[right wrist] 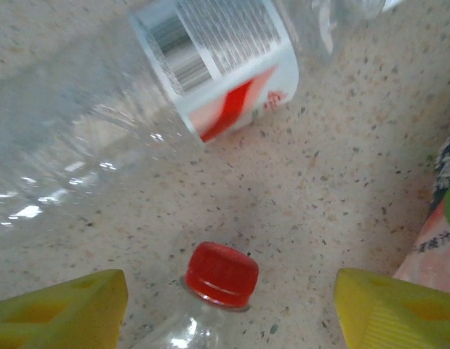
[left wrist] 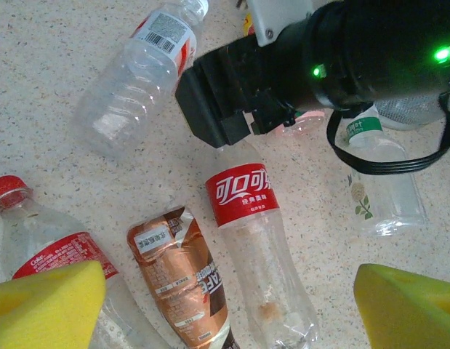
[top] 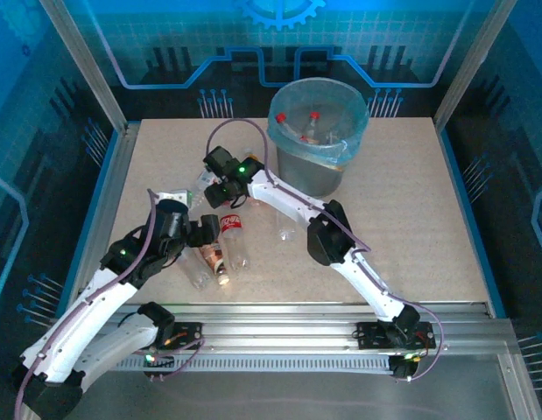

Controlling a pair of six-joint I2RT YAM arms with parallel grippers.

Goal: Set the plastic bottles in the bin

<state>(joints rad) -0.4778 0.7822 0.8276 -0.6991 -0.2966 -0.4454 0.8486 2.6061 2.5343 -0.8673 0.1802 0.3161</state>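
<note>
This is a robotics lab test cell rather than a home or shop. A speckled beige table (top: 411, 227) sits inside a cage of aluminium posts (top: 82, 66), which rise at the upper left and upper right of the overhead view. Behind and beside the posts are blue panels (top: 165, 39) printed with circuit traces, with a gear emblem (top: 279, 10) at top centre. Along the bottom, a slotted aluminium rail (top: 288, 337) carries two white robot arms (top: 292, 203) with trailing cables. Loose plastic bottles (top: 234, 236) lie on the table near a bag-lined bin (top: 319, 171).
</note>
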